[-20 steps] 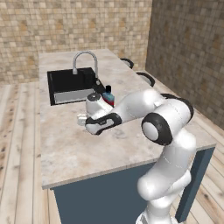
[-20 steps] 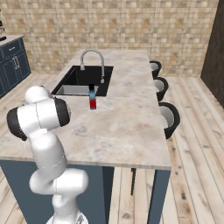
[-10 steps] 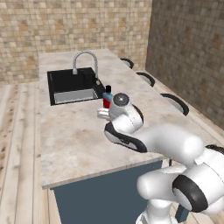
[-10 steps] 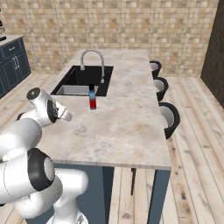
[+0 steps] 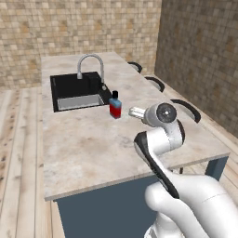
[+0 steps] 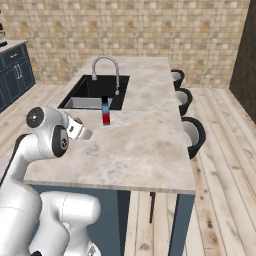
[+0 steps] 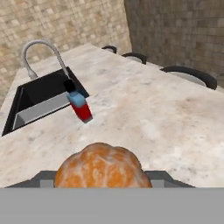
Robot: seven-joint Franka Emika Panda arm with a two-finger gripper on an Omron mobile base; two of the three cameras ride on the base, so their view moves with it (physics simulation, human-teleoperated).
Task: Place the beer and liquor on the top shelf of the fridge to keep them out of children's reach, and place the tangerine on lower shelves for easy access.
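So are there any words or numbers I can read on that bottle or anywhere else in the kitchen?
None can be read.
The liquor bottle: plain blue and red with a black cap, no lettering shows.
The tangerine between the gripper fingers: no sticker or mark.
The counter, sink and faucet: no signs or labels.

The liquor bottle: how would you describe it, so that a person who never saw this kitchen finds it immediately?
Look at the long marble island counter with the black sink and curved faucet. On the counter just beside the sink's near corner stands the liquor. It is a squat upright bottle, blue above, red below, with a black cap.
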